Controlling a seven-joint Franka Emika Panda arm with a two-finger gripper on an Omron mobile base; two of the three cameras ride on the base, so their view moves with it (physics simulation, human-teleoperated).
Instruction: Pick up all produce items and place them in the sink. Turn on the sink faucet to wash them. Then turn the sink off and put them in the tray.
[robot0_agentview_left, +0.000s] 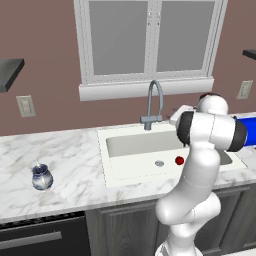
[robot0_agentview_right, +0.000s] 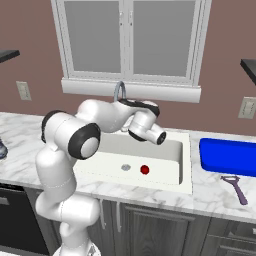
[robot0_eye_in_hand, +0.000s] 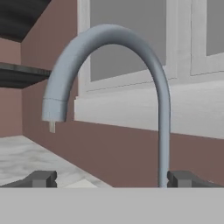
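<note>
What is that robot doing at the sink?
The robot is washing a little red fruit. The fruit already sits at the bottom of the white sink, next to the drain. The arm is now stretched toward the tall grey faucet, and its gripper is open and holding nothing, with the faucet's pipe right in front of it. No water can be seen coming out. The blue tray waits on the counter to the right of the sink.
</note>
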